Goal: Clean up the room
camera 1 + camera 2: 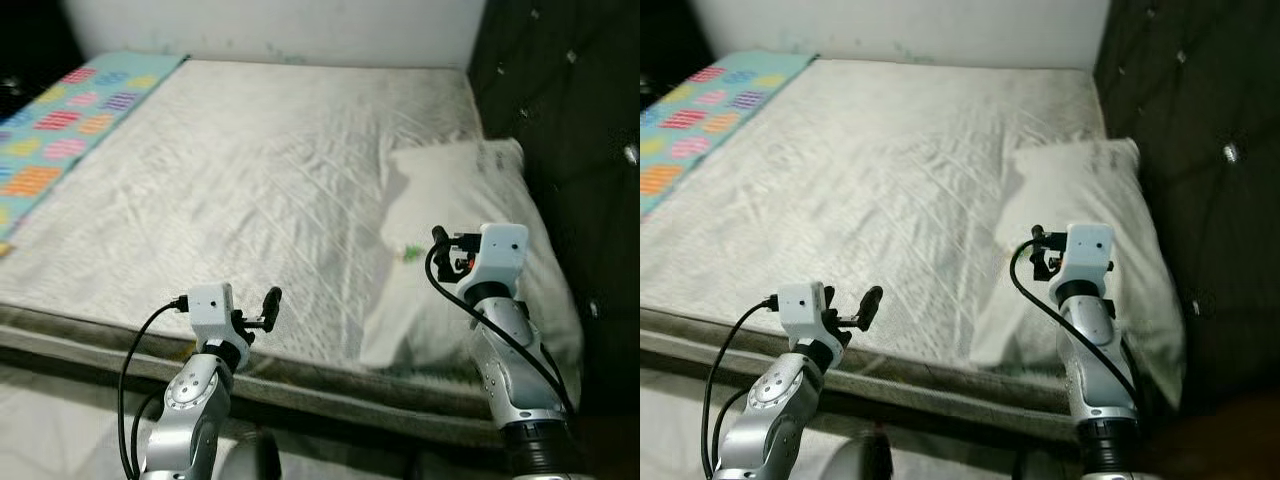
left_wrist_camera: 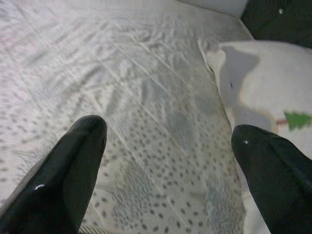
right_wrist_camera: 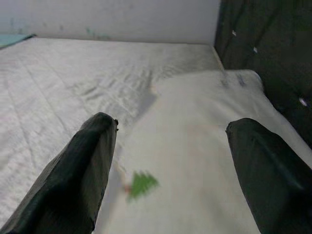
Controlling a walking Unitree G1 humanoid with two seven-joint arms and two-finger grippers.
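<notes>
1. The left hand [image 2: 161, 161] hovers over the near edge of the bed [image 1: 250, 170], its two black fingers [image 2: 68, 175] spread wide apart with nothing between them; below them lies the speckled, wrinkled sheet [image 2: 146, 122].
2. The right hand [image 3: 165, 165] is raised above the pillow [image 1: 470, 260], fingers [image 3: 78, 170] likewise parted and holding nothing.
3. The pillow lies flat at the right side of the bed, next to the dark tufted headboard [image 1: 570, 110]. It is pale, with a small green tree print [image 3: 142, 184] on its cover, just beneath the right hand.
4. The sheet is creased all across the middle of the mattress.
5. Further out, along the far left edge of the bed, lies a turquoise blanket [image 1: 60, 130] with coloured striped patches, spread flat.
6. Behind the bed stands a pale wall [image 1: 280, 25].
7. No container can be made out on the bed.
</notes>
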